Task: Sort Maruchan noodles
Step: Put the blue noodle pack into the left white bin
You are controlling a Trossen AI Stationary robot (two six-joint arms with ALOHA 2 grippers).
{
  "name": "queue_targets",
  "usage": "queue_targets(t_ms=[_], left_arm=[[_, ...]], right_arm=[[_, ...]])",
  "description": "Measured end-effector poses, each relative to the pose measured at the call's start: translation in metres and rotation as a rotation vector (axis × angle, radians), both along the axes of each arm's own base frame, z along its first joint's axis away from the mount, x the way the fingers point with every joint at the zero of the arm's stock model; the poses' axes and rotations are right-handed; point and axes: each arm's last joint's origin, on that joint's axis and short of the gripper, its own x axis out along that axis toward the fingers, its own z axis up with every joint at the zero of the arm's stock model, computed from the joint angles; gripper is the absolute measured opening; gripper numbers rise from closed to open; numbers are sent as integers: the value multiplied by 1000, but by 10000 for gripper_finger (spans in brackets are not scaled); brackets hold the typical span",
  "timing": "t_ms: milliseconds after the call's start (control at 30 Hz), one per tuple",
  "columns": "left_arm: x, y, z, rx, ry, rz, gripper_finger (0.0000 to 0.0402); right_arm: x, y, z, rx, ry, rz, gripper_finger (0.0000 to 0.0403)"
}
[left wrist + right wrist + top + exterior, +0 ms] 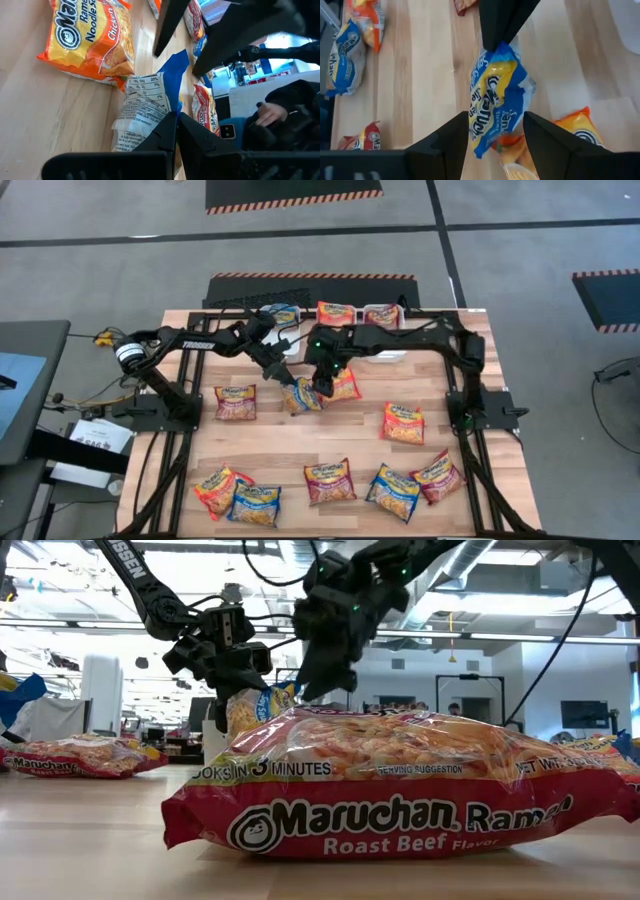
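Note:
A blue Maruchan noodle packet (496, 97) hangs at the table's middle with my left gripper (176, 120) shut on it. My right gripper (496, 142) reaches down from above, open; its fingers stand on either side of the packet's other end, and I cannot tell whether they touch it. An orange packet (346, 386) lies flat on the wood just beside them. In the low view a dark red Roast Beef packet (400, 790) hides the blue packet's lower part. My left gripper pinches the blue packet's end seam (169, 111) between its two shut fingers. The fingers come slanting down from the table's left side. The packet stands out from the fingertips, its white printed back (142, 112) toward the wrist camera; whether it clears the table, I cannot tell.
White trays (392, 357) at the far edge hold a blue (283, 313), an orange (335, 312) and a dark red packet (383, 313). Loose packets lie at the left (236, 402), at the right (403, 422) and along the near edge (330, 480). A person's hand (270, 112) shows beyond the table.

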Motion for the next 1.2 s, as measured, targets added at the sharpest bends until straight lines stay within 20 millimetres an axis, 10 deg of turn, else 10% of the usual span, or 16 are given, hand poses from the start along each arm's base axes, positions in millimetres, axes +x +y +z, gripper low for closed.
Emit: queue_targets(t_ms=[667,1033,1200], left_arm=[[0,1,0,14,0,10,0],[2,3,3,29,-28,31,0],[3,6,6,19,-45,50,0]], right_arm=[[25,3,-37,78,-26,-51,206],[26,4,-36,71,-23,-87,22],[25,3,-36,77,-17,-95,13]])
